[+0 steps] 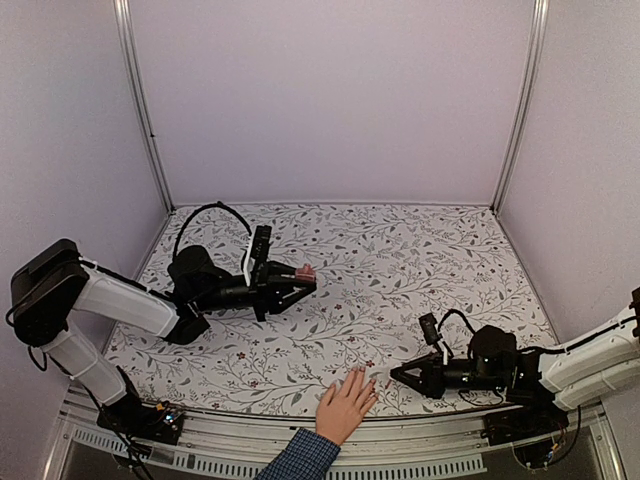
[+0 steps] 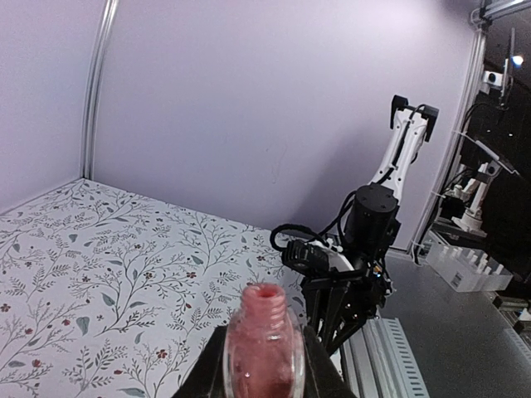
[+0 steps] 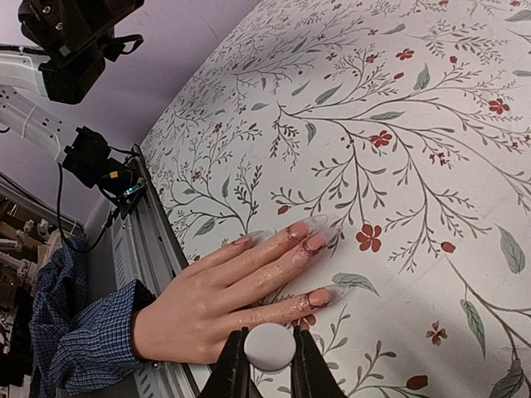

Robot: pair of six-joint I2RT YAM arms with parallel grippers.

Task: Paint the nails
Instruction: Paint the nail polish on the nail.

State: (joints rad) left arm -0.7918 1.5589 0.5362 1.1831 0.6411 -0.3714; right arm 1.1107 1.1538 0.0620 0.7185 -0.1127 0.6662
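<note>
A light-skinned hand (image 3: 207, 303) with a blue checked cuff (image 3: 70, 332) lies flat on the floral table at its near edge. Its nails (image 3: 316, 242) are pink, with long clear tips and smears of polish on the fingers. My right gripper (image 3: 270, 338) is shut on a round white cap (image 3: 270, 348), just below the lowest finger in the right wrist view; whatever hangs under the cap is hidden. In the top view that gripper (image 1: 398, 374) sits just right of the hand (image 1: 345, 405). My left gripper (image 1: 300, 276) is shut on an uncapped pink bottle (image 2: 264, 352), held further back on the left.
The floral tablecloth (image 1: 420, 270) covers the table between lilac walls. A metal rail (image 1: 420, 435) runs along the near edge beside the hand. The right arm (image 2: 357, 249) shows in the left wrist view, beyond the bottle.
</note>
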